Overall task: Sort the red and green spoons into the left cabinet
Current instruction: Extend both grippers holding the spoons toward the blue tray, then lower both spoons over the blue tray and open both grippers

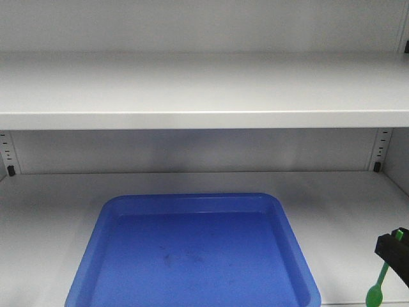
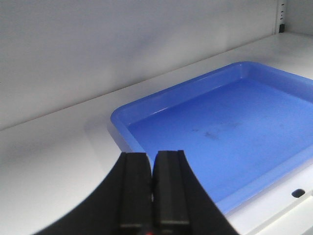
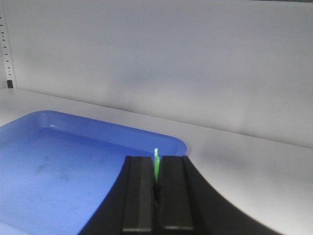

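Grey-white cabinet shelf (image 1: pixel 358 211) bearing shallow blue plastic tray (image 1: pixel 192 203) | right gripper (image 3: pixel 156 166) pinching thin green plastic spoon (image 1: pixel 378 281) right of tray, bowl dangling | left gripper (image 2: pixel 151 159) clamping red sliver, probably thin red plastic spoon (image 2: pixel 146 231) | risk: slim handle pivoting, dropping off shelf front

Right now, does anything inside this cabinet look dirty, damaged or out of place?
Only small things. The blue tray has dark smudges on its floor near the middle. The green spoon hangs bowl-down from the shut jaws of the right gripper, right of the tray, not in it. No damage shows.
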Robot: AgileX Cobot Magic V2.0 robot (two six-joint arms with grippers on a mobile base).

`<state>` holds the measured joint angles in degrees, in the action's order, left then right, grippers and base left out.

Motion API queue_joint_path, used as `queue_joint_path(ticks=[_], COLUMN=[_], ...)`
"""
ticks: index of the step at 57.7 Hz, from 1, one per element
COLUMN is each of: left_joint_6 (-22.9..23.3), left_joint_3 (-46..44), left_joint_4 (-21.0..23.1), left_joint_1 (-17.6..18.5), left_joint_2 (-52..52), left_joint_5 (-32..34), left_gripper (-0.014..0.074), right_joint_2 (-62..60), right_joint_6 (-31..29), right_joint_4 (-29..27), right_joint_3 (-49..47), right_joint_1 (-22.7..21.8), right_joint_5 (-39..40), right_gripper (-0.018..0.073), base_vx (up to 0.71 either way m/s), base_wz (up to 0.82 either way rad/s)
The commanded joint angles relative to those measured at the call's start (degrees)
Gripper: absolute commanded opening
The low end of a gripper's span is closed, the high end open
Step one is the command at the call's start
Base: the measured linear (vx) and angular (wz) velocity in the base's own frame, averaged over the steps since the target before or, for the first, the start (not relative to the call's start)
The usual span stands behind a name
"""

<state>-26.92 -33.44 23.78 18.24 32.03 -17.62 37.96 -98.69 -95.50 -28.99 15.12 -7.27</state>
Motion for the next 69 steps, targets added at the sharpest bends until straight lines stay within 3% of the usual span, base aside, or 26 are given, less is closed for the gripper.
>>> queue_joint_path(ticks=[1, 32, 46, 69], left_joint_6=[0.2, 0.2, -0.4, -1.8], left_joint_3=[-1.7, -1.7, -4.1, -13.8], left_joint_4=[0.9, 1.0, 1.1, 1.1], left_joint_1=[0.3, 0.3, 0.6, 9.4], left_joint_2=[0.0, 0.2, 6.1, 23.1], left_joint_5=[4.5, 5.1, 7.7, 10.5], left_gripper=[0.0, 0.0, 0.0, 0.0], right_joint_2=[-0.2, -0.2, 2.8, 19.4], right_joint_6=[0.1, 0.1, -2.7, -4.8], right_joint_4=[-0.5, -0.7, -0.2, -0.6], right_joint_3=[-1.7, -1.7, -3.5, -15.9], right_joint_1=[0.1, 0.1, 0.1, 0.1], right_joint_5=[-1.0, -1.2, -4.4, -15.1], right_gripper=[-0.0003, -0.0003, -0.0003, -0.0003], base_vx=[0.0, 0.0, 0.0, 0.0], base_wz=[0.0, 0.0, 0.0, 0.0])
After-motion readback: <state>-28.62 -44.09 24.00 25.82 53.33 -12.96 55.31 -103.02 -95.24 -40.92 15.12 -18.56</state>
